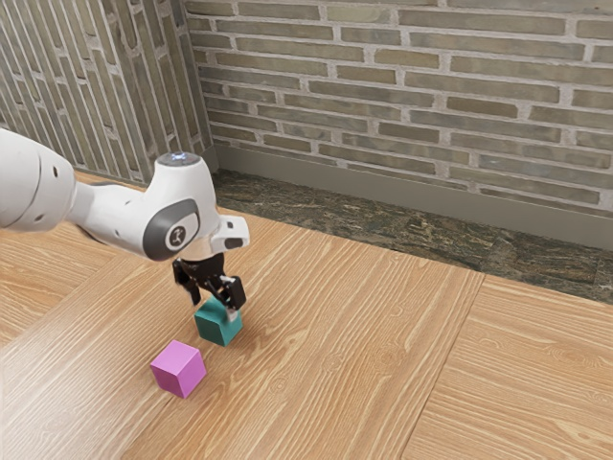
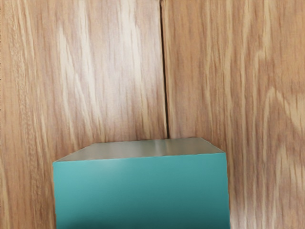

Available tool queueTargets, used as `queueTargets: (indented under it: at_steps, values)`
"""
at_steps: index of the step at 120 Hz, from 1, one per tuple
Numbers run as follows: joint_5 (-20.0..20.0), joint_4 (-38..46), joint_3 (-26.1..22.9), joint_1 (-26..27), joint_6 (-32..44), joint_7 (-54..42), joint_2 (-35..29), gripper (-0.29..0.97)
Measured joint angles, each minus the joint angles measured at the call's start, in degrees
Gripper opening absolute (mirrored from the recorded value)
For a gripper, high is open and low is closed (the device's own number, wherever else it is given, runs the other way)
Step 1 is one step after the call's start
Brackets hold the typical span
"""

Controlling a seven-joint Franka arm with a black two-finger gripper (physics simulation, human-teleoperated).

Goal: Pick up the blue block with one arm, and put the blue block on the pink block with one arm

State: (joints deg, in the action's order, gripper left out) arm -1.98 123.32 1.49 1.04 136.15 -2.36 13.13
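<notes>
Brick walls (image 1: 402, 96) stand behind a pale wood table (image 1: 402, 364). The blue block (image 1: 219, 327) looks more teal than blue. It seems to sit on the table, just beside the pink block (image 1: 178, 368) and apart from it, on the wall side. The gripper (image 1: 215, 302) hangs right at the blue block's top. Whether it is apart or already clamped on the block, I cannot tell. In the wrist view the blue block (image 2: 143, 191) lies directly under the hand.

I judge the pick-up to be the step in hand, with the stacking not yet begun. The next move calls for a firm hold on two opposite sides, then a straight lift high enough to clear the pink block. After that comes a short carry over its top.
</notes>
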Motion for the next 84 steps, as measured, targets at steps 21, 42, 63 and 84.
queueTargets:
  at_steps: [21, 42, 63, 84]
  values:
    - [-0.16, -0.63, 0.00, 0.02, 0.04, -0.09, 1.50, 0.68]
    - [-0.23, -1.44, 0.00, -0.14, 0.06, -0.17, 2.64, 0.68]
    - [-0.30, -1.28, 0.00, -0.19, 0.28, -0.20, 2.92, 0.68]
    - [-0.35, -1.12, 0.00, -0.32, 0.57, -0.24, 3.58, 0.68]
